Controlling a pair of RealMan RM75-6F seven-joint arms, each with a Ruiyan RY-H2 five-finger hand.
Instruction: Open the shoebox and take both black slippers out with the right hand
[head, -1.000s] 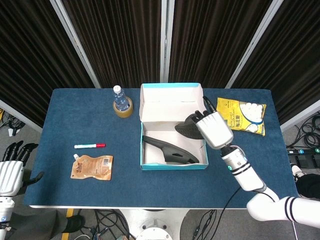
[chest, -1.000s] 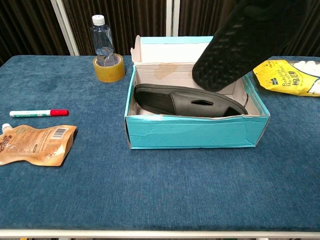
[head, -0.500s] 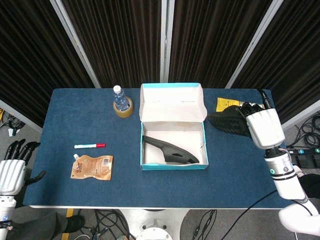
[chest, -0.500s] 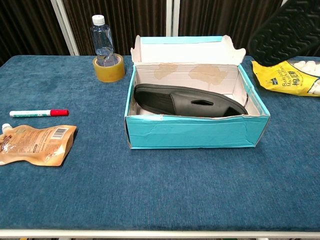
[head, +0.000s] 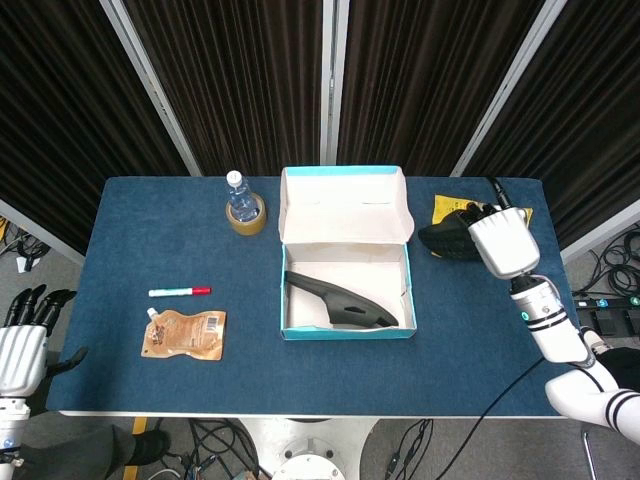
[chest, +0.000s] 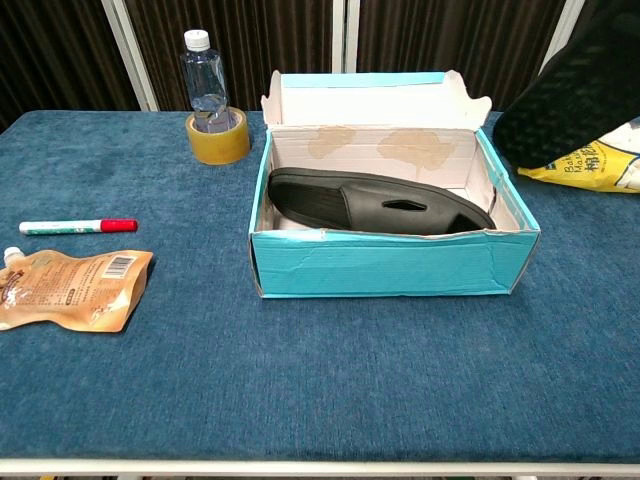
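Note:
The teal shoebox stands open mid-table, its lid tipped back. One black slipper lies inside it. My right hand holds the second black slipper just right of the box, high over the yellow snack bag. In the chest view only the slipper shows; the hand is out of frame. My left hand hangs off the table's left edge, fingers apart, holding nothing.
A water bottle stands inside a roll of tape left of the box lid. A red-capped marker and a brown pouch lie on the left half of the blue table.
My right hand has carried the second slipper out of the box, right, and now lower and slightly back toward the box, over the snack bag. The left hand barely shifted.

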